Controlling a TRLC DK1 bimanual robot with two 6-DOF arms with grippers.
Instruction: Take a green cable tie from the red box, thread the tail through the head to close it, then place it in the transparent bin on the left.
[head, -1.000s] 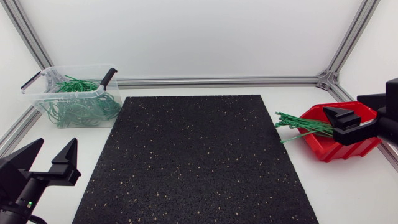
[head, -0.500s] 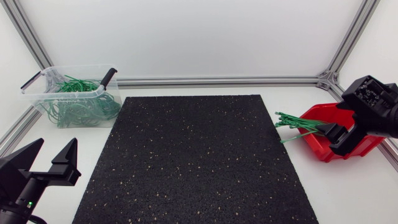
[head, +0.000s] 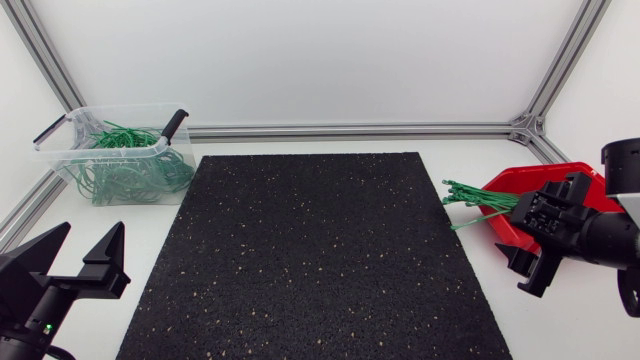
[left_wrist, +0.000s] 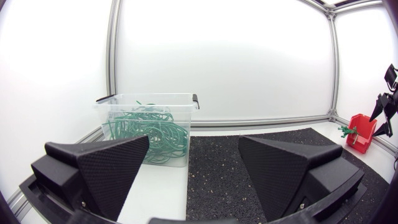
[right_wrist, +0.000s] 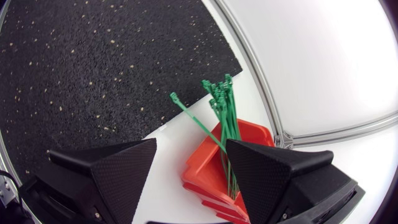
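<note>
The red box sits at the table's right side, with a bundle of green cable ties sticking out of it toward the black mat. My right gripper hangs just in front of the box, tilted down, open and empty. In the right wrist view the red box and the cable ties lie below and ahead of that gripper, between its spread fingers and apart from them. My left gripper rests open and empty at the front left. The transparent bin at the back left holds several closed green ties.
A black speckled mat covers the middle of the table. Aluminium frame rails run along the back and side edges. The bin stands ahead of my left gripper, with white table between them.
My right arm has swung its gripper from level beside the red box to pointing down in front of it, jaws slightly narrower. The left arm has not moved.
</note>
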